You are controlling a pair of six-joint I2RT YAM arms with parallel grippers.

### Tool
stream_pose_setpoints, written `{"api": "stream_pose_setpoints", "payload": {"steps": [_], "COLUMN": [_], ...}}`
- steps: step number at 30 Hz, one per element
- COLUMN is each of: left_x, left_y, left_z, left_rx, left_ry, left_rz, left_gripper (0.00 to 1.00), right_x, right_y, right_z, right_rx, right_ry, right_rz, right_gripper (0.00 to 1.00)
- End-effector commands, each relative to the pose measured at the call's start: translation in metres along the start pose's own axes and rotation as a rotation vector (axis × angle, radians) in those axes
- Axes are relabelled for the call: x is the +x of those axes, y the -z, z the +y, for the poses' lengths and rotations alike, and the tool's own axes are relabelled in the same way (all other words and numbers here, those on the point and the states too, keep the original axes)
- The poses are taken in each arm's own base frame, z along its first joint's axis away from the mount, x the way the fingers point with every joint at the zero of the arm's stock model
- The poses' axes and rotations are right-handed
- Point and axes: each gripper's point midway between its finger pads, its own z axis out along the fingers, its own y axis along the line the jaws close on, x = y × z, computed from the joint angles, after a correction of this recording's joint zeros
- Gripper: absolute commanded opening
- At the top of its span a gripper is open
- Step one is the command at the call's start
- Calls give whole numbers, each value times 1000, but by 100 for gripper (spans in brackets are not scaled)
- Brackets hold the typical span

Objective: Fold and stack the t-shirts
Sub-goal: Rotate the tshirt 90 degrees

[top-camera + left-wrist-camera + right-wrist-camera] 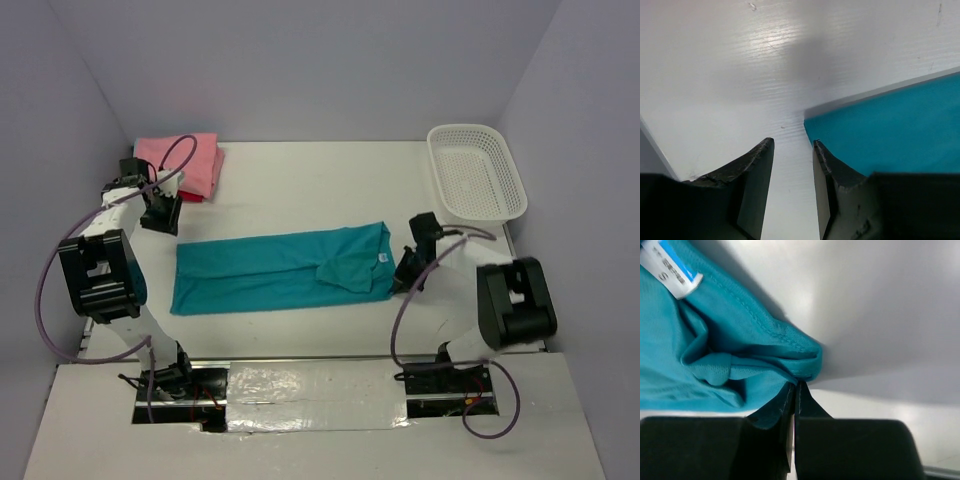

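Observation:
A teal-blue t-shirt (pixel 270 268) lies folded into a long strip across the middle of the table. My right gripper (pixel 405 272) is shut on its right edge near the collar; in the right wrist view the cloth (pixel 740 360) is bunched at the closed fingertips (pixel 795 387), with a white size label (pixel 670 267) above. My left gripper (pixel 160 218) is open and empty, just above the shirt's top left corner (pixel 812 125); one finger (pixel 832 165) overlaps the cloth edge. A folded salmon pink shirt (pixel 180 160) lies on a crimson red shirt (pixel 195 196) at the back left.
A white lattice basket (pixel 476 172) stands at the back right corner. Purple-grey walls enclose the table on three sides. Purple cables loop from both arms.

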Motion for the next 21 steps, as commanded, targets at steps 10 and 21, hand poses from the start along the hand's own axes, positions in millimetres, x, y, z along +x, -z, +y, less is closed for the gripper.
{"api": "stream_pose_setpoints", "payload": {"steps": [10,21], "left_x": [-25,-10], "left_y": [39,60], "left_z": [-12,-25], "left_rx": [74,89], "left_ry": [-39,-63], "left_rz": [-91,-105], "left_gripper": [50,50], "right_x": [-266,-313], "right_y": [-5,73], "right_z": [150,219], "right_rx": [79,-179], "right_ry": [245,238], "right_rz": [-291,-521], "right_gripper": [44,100]}}
